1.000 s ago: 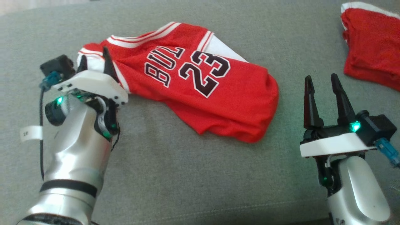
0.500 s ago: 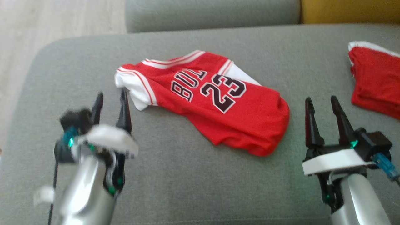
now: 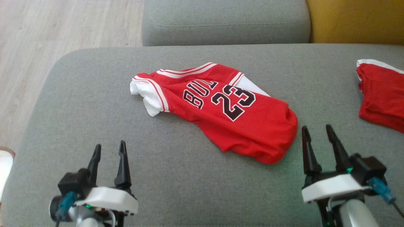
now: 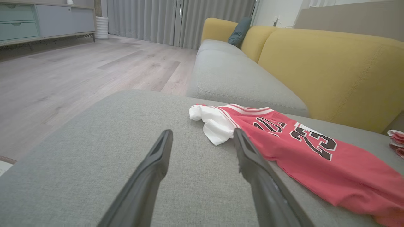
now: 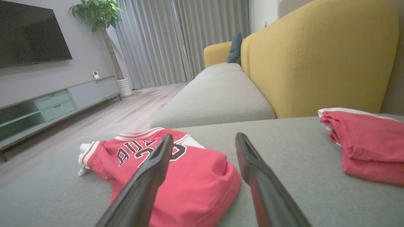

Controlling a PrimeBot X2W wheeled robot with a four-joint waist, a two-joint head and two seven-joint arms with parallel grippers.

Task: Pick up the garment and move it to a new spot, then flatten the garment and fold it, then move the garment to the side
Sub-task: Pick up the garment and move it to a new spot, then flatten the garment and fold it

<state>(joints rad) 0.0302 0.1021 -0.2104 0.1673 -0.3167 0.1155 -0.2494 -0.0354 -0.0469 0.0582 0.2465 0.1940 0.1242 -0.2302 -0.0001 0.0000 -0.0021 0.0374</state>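
- Lying crumpled on the grey seat cushion (image 3: 176,186), the red jersey (image 3: 227,116) is ahead of both grippers; neither touches it;
- left gripper (image 3: 109,144): fingers wide apart, nothing between them; the white end of the jersey is ahead, a little to its right;
- right gripper (image 3: 316,127): fingers also wide and empty; the rounded red end of the jersey is near its left finger, ahead and to the left;
- a second red cloth (image 3: 382,97) lies ahead and to the right of the right gripper, well apart from the jersey.
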